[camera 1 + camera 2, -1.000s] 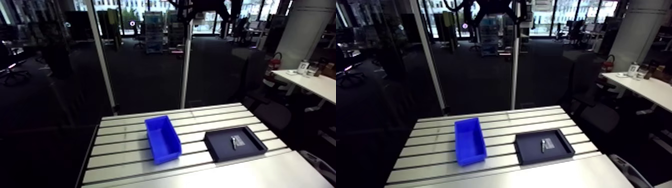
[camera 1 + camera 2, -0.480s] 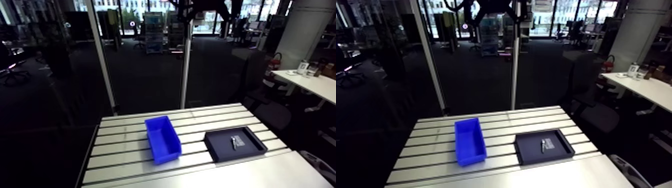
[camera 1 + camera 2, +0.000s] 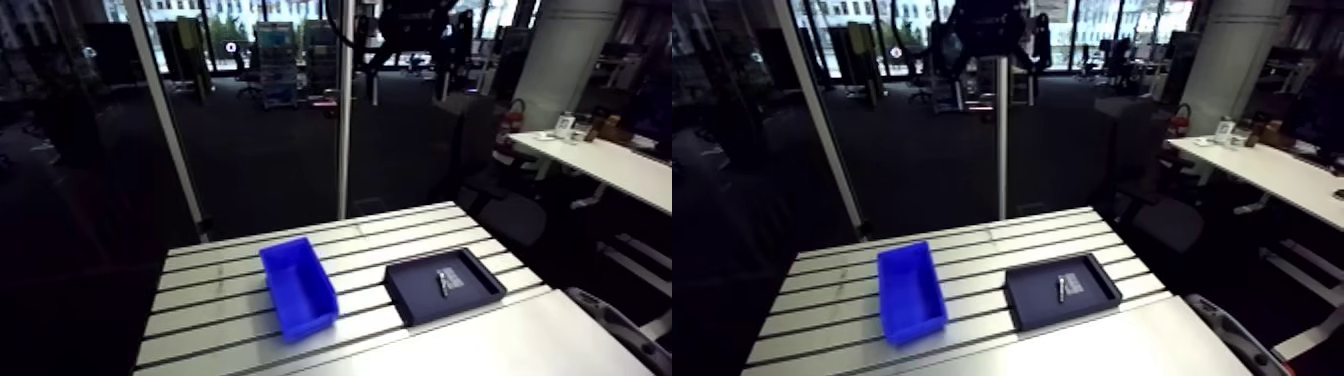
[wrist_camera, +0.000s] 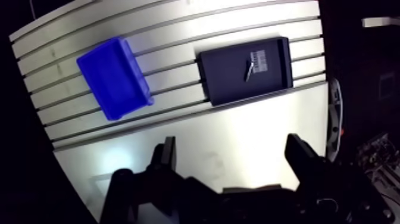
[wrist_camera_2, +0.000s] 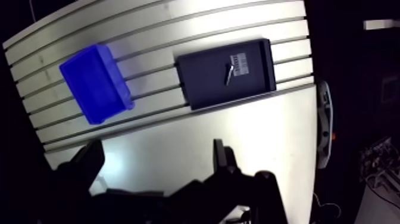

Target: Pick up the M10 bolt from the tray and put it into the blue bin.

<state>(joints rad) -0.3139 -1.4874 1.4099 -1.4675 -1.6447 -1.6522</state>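
Ahead of the matt dark fingers (image 4: 165, 159), the worktop (image 4: 238, 143) is pale metal with a bright sheen. The bin (image 4: 113, 77) looks smooth plastic, the tray (image 4: 220, 77) matt, the bolt (image 4: 247, 70) bare metal.

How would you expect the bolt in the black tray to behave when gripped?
The bolt looks like shiny metal, so probably rigid and somewhat slippery. It lies flat on the tray floor, slim and likely round, so a nudge may roll it. It is small against the open tool, so an off-centre grasp might miss.
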